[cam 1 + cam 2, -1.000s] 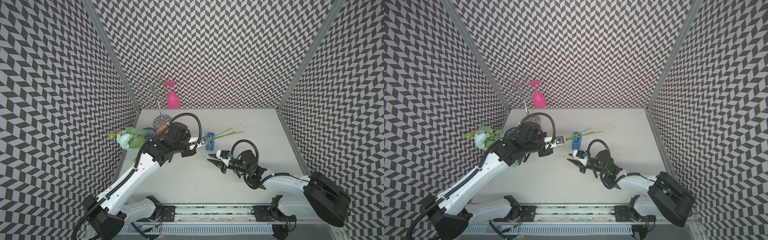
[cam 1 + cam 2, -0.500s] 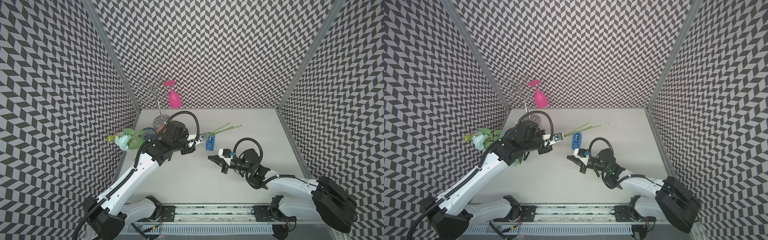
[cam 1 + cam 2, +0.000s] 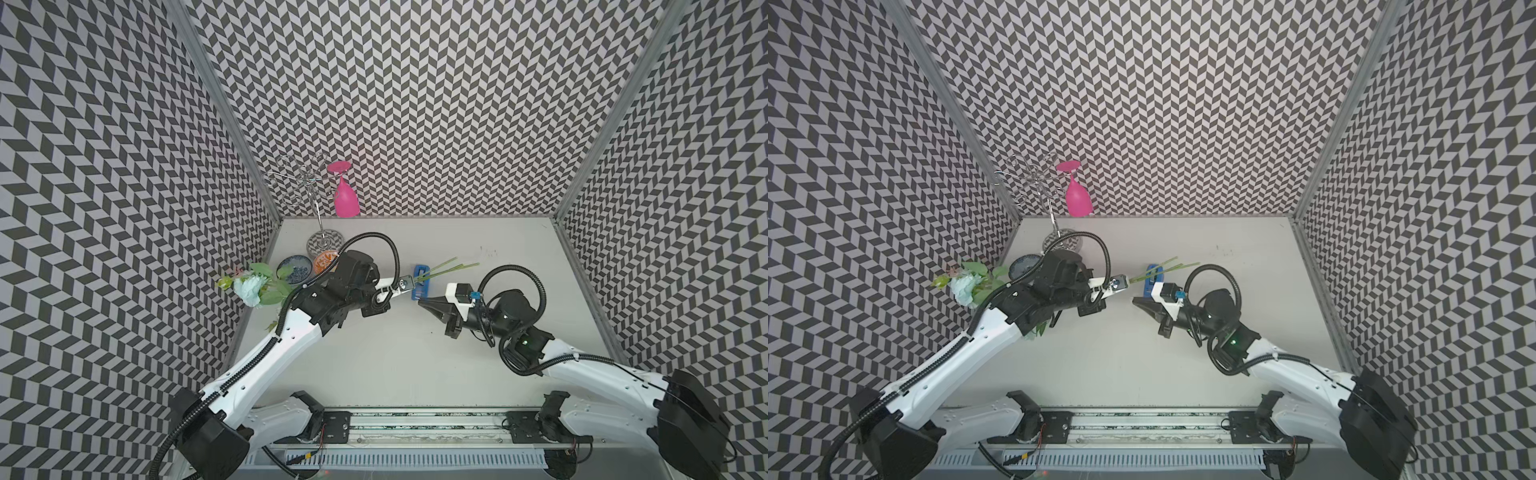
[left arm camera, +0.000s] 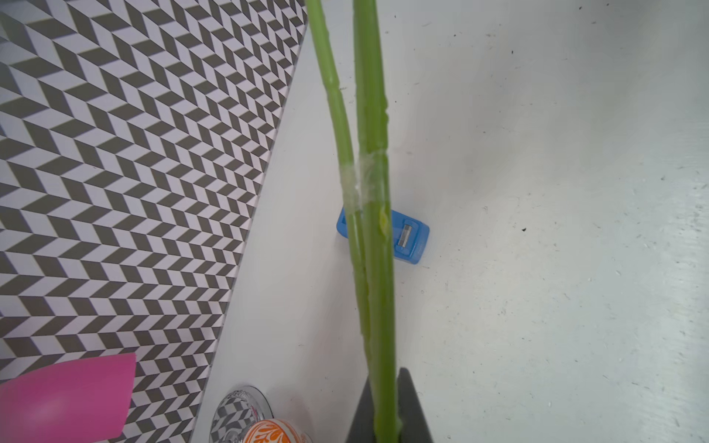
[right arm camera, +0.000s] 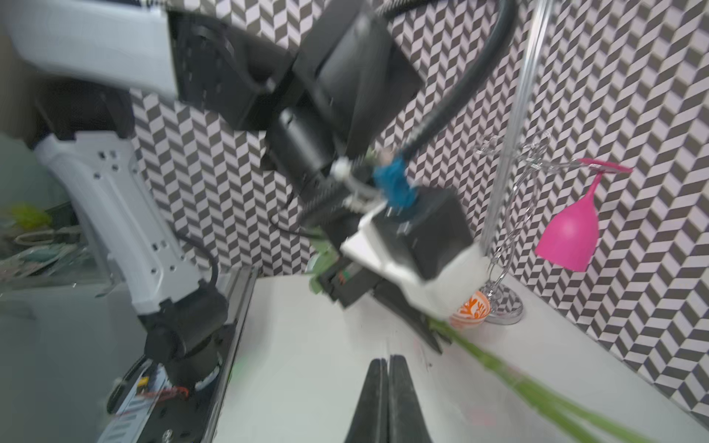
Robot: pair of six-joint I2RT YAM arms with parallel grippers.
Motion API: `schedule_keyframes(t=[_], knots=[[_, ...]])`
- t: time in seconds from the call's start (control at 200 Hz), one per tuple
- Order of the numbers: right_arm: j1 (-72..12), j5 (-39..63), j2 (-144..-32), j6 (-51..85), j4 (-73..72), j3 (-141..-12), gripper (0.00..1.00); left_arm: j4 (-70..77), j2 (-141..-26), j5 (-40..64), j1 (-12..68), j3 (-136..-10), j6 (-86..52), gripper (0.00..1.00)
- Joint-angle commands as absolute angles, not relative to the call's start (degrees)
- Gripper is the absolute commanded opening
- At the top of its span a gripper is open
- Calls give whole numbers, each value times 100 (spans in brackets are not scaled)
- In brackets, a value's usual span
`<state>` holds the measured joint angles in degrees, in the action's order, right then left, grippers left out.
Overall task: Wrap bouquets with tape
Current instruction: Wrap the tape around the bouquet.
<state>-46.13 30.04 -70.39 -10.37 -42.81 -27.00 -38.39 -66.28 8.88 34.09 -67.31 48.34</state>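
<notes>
Holding the bouquet of artificial flowers with pale aqua blooms and long thin green stems (image 3: pixel 446 268), left gripper (image 4: pixel 388 412) clamped tight on the stems, free ends reaching forward beyond its tips and crossing above the small blue rectangular plastic tape dispenser (image 4: pixel 406 239) lying on the white bench (image 4: pixel 556 268). Right gripper (image 5: pixel 387 387) fully closed and empty, just short of the dispenser. Probably light and springy, stems liable to splay or swivel; best taken near the clear tape band (image 4: pixel 364 178) already around them. Blooms (image 3: pixel 249 289) behind the left gripper partly screened by the arm; right wrist view blurred; extent of wrapping uncertain.
</notes>
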Motion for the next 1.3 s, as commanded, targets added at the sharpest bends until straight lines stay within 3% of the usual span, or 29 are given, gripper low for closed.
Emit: schedule_keyframes(t=[0.0, 0.115, 0.26, 0.501, 0.751, 0.851, 0.976, 1.141, 1.297], knots=[[-4650, 3077, -6624, -801, -4172, -3021, 0, -3599, -6526, 834, 3384, -6463, 4923, 0], [-4649, 2734, -6319, -570, -3688, -3389, 0, -3465, -6487, 766, 3425, -6179, 4948, 0], [-4572, 1477, -6273, -28, -3063, -3850, 0, -3445, -6504, 806, 3469, -6049, 4931, 0], [-3820, 1691, -6813, 659, -2461, -4788, 0, -3659, -6492, 1158, 3612, -5927, 5028, 0], [-3317, 2036, -7794, -4, -506, -6408, 0, -3968, -6374, 1667, 3674, -5925, 5181, 0], [-2739, 2356, -8027, -43, -179, -6706, 13, -4058, -6227, 1836, 3701, -5896, 5229, 0], [-1791, 2472, -8245, -172, 177, -6925, 42, -4165, -6088, 2025, 3700, -5906, 5240, 0], [-974, 3116, -7547, -387, 647, -6600, 49, -4123, -6008, 1802, 3690, -5994, 5102, 0], [-1213, 3552, -5204, 315, -1920, -3993, 59, -4275, -6455, 1411, 3654, -6464, 4937, 0]])
